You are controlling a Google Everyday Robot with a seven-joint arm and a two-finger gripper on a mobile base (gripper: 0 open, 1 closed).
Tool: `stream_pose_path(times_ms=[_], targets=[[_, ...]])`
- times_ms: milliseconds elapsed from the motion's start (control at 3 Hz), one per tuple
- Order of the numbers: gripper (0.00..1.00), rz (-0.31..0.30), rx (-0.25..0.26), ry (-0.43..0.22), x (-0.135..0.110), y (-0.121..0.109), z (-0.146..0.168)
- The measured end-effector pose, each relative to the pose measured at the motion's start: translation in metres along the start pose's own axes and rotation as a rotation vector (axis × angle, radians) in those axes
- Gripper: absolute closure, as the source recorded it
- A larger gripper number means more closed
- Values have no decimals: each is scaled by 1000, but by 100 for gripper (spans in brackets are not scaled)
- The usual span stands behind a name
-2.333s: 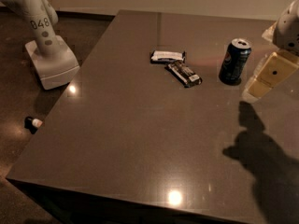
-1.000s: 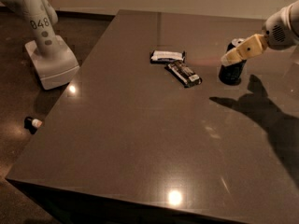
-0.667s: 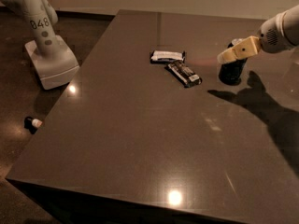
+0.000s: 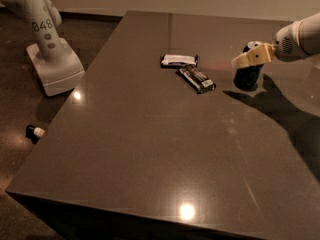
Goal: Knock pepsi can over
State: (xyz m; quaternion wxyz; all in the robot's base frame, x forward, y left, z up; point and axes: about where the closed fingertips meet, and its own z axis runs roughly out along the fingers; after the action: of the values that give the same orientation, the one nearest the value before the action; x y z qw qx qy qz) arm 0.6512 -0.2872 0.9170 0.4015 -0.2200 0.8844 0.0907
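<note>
The pepsi can (image 4: 247, 78) stands upright, long axis vertical, on the far right part of the counter (image 4: 150, 149). It is much closer to the right edge than to the left edge.

My gripper (image 4: 245, 59) reaches in from the right edge and points toward the left edge. It crosses the upper part of the can, so the can's body lies directly below and behind the gripper tip. Gripper and can overlap in this view; whether they touch cannot be confirmed. I cannot tell how far the gripper is open. It appears to have hold of nothing.

Judgement: the gripper is closing high on the can, well above its base, to grasp it.

Two snack bars (image 4: 196, 79) lie flat just beside each other, near the can on its left-edge side. A toppled can may roll into them.
</note>
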Motion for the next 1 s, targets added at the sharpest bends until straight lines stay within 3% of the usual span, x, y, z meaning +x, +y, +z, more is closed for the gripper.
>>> stream_pose_path(times_ms=[667,1000], targets=[[61,-36,-35,-48,-5,20,-11],[85,-85,-51,-23,-13,38,-29]])
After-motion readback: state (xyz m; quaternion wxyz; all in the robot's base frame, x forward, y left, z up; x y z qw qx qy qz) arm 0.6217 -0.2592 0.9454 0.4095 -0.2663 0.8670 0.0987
